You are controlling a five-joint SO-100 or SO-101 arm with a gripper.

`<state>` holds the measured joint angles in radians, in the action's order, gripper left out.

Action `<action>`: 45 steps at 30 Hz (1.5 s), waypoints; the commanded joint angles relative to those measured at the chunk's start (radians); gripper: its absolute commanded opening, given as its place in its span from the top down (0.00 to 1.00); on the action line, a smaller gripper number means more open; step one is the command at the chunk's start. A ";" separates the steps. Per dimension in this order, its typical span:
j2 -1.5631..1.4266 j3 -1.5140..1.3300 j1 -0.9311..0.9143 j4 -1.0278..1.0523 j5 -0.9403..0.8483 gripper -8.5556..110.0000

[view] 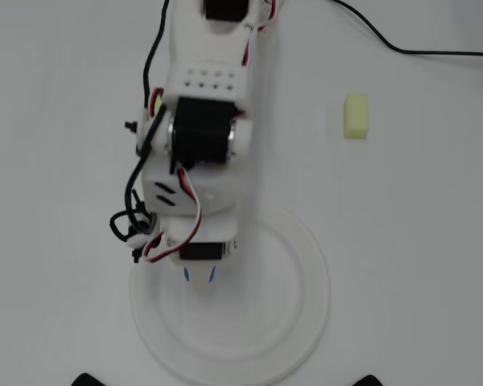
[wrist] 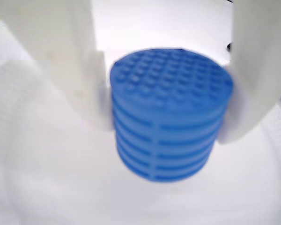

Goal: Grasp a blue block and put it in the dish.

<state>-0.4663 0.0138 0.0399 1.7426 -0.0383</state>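
Overhead view, left to right: gripper over the dish, jaws clamped on the blue block; pale yellow block lay well apart on the table. Wrist view: blue block was pressed between both fingers.

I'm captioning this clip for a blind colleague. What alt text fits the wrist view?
A bright blue block, a short ridged cylinder with a bumpy round top, is clamped between the two white fingers of the robot's hand. Below it lies the blurred white surface of the dish.
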 commanded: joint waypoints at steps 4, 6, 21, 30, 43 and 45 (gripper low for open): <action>0.028 0.155 0.034 0.078 0.003 0.93; 0.038 0.155 0.035 0.087 -0.002 0.93; 0.109 0.156 0.038 0.187 0.002 0.93; 0.067 0.152 0.038 0.204 0.023 0.69; -0.541 -0.486 0.028 0.204 -0.003 0.62; -0.646 -0.594 0.028 0.202 -0.011 0.62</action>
<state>-0.9357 -0.5016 0.0644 1.8423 -0.0399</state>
